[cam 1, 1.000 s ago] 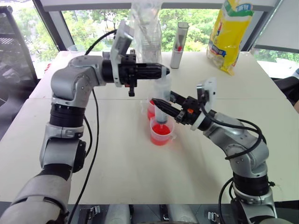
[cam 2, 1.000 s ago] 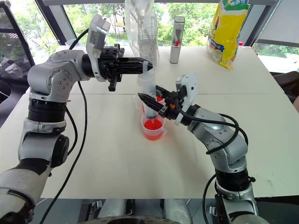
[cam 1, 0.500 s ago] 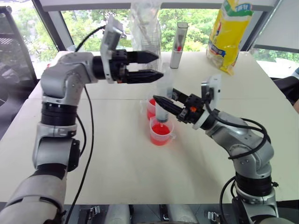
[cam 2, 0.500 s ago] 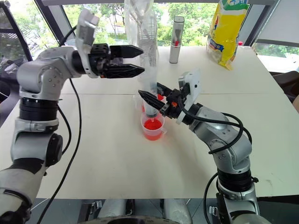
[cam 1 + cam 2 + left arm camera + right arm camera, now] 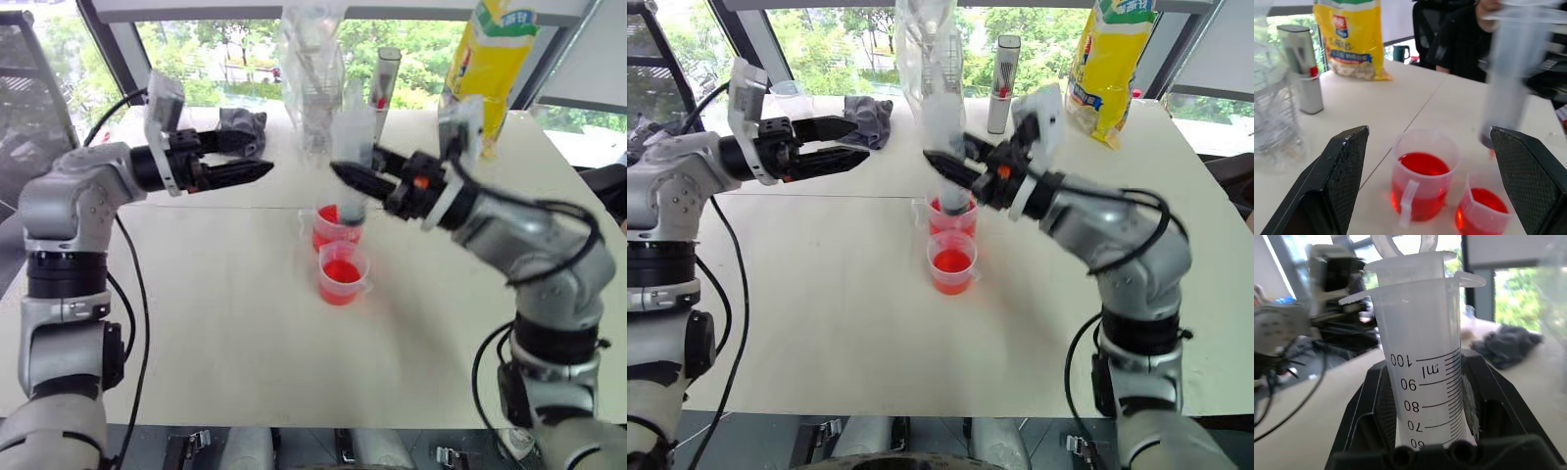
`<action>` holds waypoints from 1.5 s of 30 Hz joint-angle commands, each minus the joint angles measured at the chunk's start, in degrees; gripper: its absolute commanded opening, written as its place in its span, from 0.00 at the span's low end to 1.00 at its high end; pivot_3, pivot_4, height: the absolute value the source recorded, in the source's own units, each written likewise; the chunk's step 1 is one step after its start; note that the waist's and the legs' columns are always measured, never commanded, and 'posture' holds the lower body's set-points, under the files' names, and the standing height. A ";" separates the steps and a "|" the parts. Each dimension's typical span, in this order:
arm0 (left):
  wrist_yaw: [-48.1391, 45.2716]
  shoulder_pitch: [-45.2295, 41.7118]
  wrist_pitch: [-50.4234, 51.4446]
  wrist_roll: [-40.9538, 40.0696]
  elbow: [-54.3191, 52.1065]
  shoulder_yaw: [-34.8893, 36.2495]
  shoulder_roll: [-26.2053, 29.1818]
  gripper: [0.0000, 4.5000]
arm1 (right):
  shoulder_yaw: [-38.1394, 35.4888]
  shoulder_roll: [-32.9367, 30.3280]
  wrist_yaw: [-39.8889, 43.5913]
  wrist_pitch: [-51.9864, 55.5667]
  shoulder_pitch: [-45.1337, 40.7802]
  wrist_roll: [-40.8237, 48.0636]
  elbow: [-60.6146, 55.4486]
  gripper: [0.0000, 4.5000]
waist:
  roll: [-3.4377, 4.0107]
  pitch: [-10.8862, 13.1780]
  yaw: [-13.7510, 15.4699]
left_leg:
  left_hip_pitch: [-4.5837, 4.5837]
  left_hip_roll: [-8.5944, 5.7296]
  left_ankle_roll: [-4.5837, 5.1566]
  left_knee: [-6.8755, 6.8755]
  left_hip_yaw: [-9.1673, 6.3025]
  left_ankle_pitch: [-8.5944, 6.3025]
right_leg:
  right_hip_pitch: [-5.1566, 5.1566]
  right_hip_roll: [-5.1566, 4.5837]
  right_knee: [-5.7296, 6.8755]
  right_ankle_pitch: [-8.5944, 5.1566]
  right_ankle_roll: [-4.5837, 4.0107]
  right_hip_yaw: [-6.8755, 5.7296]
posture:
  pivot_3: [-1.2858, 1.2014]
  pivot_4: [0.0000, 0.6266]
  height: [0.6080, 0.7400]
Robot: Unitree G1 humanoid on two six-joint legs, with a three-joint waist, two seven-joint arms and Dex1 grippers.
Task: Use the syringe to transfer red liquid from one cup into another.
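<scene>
Syringe (image 5: 1422, 357): a wide clear plastic barrel, printed with a black millilitre scale that reads up to one hundred, with flat finger flanges at the top and a plunger seated just above them. It is held upright, its lower end hanging over the near cup. The barrel appears pale and largely clear; whether any liquid is inside cannot be told.

Far cup: taken as the landmark. A small clear plastic beaker with a handle is seen, holding red liquid (image 5: 1423, 164) to roughly half its height.

Near cup (image 5: 342, 274): a second clear cup with red liquid, placed just beside the far cup, on the robot's side of it.

Right gripper (image 5: 950, 167): positioned high above the near cup, its two black fingers clamped on the syringe barrel from either side.

Left gripper (image 5: 242, 160): held well to the left of the far cup and above table (image 5: 245, 323) level, pointing toward it. Its jaws are spread wide, nothing between them and nothing touched.

Behind the far cup: a clear plastic bag (image 5: 312, 69), a tall silver cylinder (image 5: 1001, 83) with a red mark, and a yellow bag (image 5: 1107, 64) further right. A grey cloth (image 5: 868, 119) is noted behind and to the left.
</scene>
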 commanded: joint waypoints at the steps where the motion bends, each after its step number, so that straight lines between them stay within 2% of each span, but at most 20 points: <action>1: 1.80 1.17 -0.24 -1.35 -3.78 0.74 -0.54 0.90 | -6.70 -2.33 -4.35 12.57 -11.19 4.48 12.48 0.32 | 0.02 0.01 -0.16 | 0.02 -0.01 0.00 0.00 0.02 0.00 | -0.02 0.01 0.01 0.00 0.00 0.01 | 0.52 0.24 1.00; 4: 2.77 2.30 -0.09 -1.84 -4.94 0.67 -1.32 0.90 | -7.33 -4.35 -6.35 22.66 -19.92 2.67 23.48 0.32 | 0.05 0.02 -0.34 | 0.04 0.00 0.00 -0.12 0.04 0.00 | -0.09 0.03 0.01 0.00 -0.02 0.07 | 0.52 0.24 1.00; 8: 4.07 4.67 -0.40 -2.50 -6.88 0.64 -2.31 0.90 | 3.35 -9.03 -6.02 29.52 -24.72 -6.44 36.63 0.32 | 0.03 0.00 -0.34 | 0.01 0.03 0.02 -0.26 0.04 -0.01 | -0.16 0.06 -0.11 -0.01 -0.03 0.10 | 0.52 0.24 1.00; 10: 4.61 5.41 -0.36 -2.76 -7.83 0.60 -2.55 0.90 | 8.03 -10.27 -4.19 31.39 -24.41 -8.68 40.10 0.32 | 0.03 0.00 -0.31 | -0.03 0.02 0.02 -0.24 0.04 -0.01 | -0.14 0.04 -0.18 -0.01 -0.03 0.10 | 0.52 0.24 1.00; 16: 5.78 7.55 0.35 -3.47 -10.87 0.65 -2.40 0.90 | 15.93 -10.85 -0.08 29.09 -18.96 -14.89 45.28 0.32 | 0.05 0.01 -0.26 | -0.12 -0.03 0.03 -0.20 0.05 -0.01 | -0.18 0.05 -0.20 0.00 -0.01 0.12 | 0.52 0.24 1.00; 22: 4.92 11.85 0.51 -2.92 -15.42 -1.39 0.09 0.90 | 19.88 -10.00 2.79 25.56 -15.53 -20.55 49.40 0.32 | 0.08 0.03 -0.48 | -0.08 -0.01 0.03 -0.20 0.05 -0.02 | -0.17 0.07 -0.18 0.00 -0.01 0.12 | 0.52 0.24 1.00; 27: 5.24 13.47 0.66 -3.37 -17.19 -2.06 0.96 0.90 | 20.29 -8.82 4.37 24.14 -14.19 -23.39 51.31 0.32 | 0.07 0.02 -0.43 | -0.07 -0.01 0.03 -0.19 0.05 -0.02 | -0.15 0.10 -0.18 0.00 -0.01 0.12 | 0.52 0.24 1.00; 29: 4.98 14.61 -0.08 -1.91 -17.79 -3.24 1.92 0.91 | 19.62 -8.29 4.65 24.38 -13.93 -24.09 51.40 0.56 | 0.07 0.02 -0.44 | -0.06 -0.01 0.03 -0.20 0.05 -0.02 | -0.15 0.09 -0.18 0.00 -0.01 0.12 | 0.52 0.24 1.00; 30: 4.69 15.32 -0.76 -0.99 -18.05 -4.01 2.48 0.91 | 19.30 -8.14 4.85 24.47 -13.90 -24.33 51.23 0.62 | 0.07 0.02 -0.44 | -0.06 -0.01 0.03 -0.20 0.04 -0.02 | -0.14 0.09 -0.18 0.00 -0.01 0.12 | 0.52 0.24 1.00; 33: 3.99 16.93 -1.94 -0.18 -19.07 -5.24 3.51 0.91 | 18.57 -8.02 5.34 24.84 -13.70 -24.89 50.00 0.96 | 0.07 0.02 -0.40 | -0.03 -0.01 0.03 -0.20 0.04 -0.02 | -0.11 0.09 -0.18 0.00 -0.01 0.11 | 0.52 0.24 1.00; 34: 4.03 17.23 -1.92 -0.31 -19.34 -5.36 3.66 0.91 | 18.32 -8.13 5.56 25.19 -13.58 -24.85 49.34 0.99 | 0.07 0.02 -0.35 | -0.03 -0.01 0.03 -0.20 0.04 -0.02 | -0.11 0.08 -0.18 0.00 -0.01 0.12 | 0.52 0.24 1.00; 39: 3.54 18.54 -1.49 -1.20 -21.04 -5.24 4.53 0.91 | 18.85 -12.12 8.57 25.94 -11.39 -23.79 38.06 0.99 | 0.10 0.04 -0.08 | -0.06 -0.02 0.03 -0.19 0.04 -0.02 | -0.12 0.07 -0.21 0.00 -0.01 0.11 | 0.52 0.24 1.00; 43: 3.35 19.33 0.26 -3.45 -22.35 -3.73 5.76 0.91 | 16.42 -18.73 13.00 29.25 -9.66 -19.84 24.50 0.99 | 0.13 0.06 -0.08 | -0.07 -0.02 0.04 -0.23 0.04 -0.03 | -0.14 0.06 -0.23 0.00 0.00 0.11 | 0.52 0.24 1.00; 45: 3.38 19.71 0.86 -4.24 -22.69 -3.07 6.58 0.91 | 16.06 -23.96 16.88 27.62 -7.92 -17.57 17.04 0.99 | 0.12 0.05 -0.07 | -0.07 -0.01 0.04 -0.25 0.01 -0.03 | -0.14 0.07 -0.24 0.00 0.00 0.10 | 0.52 0.24 1.00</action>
